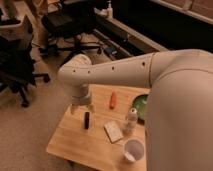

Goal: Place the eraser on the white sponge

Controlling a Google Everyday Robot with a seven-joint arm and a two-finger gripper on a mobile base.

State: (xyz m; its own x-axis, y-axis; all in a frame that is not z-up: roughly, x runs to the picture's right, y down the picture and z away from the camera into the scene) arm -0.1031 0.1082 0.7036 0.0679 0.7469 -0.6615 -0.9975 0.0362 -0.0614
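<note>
In the camera view we see the end effector (82, 109) hanging well above the wooden surface (70, 142), its fingers apart and gripping nothing. The eraser (86, 120) lies on the surface well below it. The white sponge (113, 131) lies flat between the eraser and a clear bottle (130, 120), not touching the eraser. A white cup (133, 150) stands near the sponge.

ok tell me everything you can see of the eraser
The eraser is a small black oblong bar with a dull surface. It lies flat on the wooden table, its long axis running roughly away from the camera. It sits apart from the white sponge, to that pad's left in the view. The open claw hangs well above it, not touching it.
</note>
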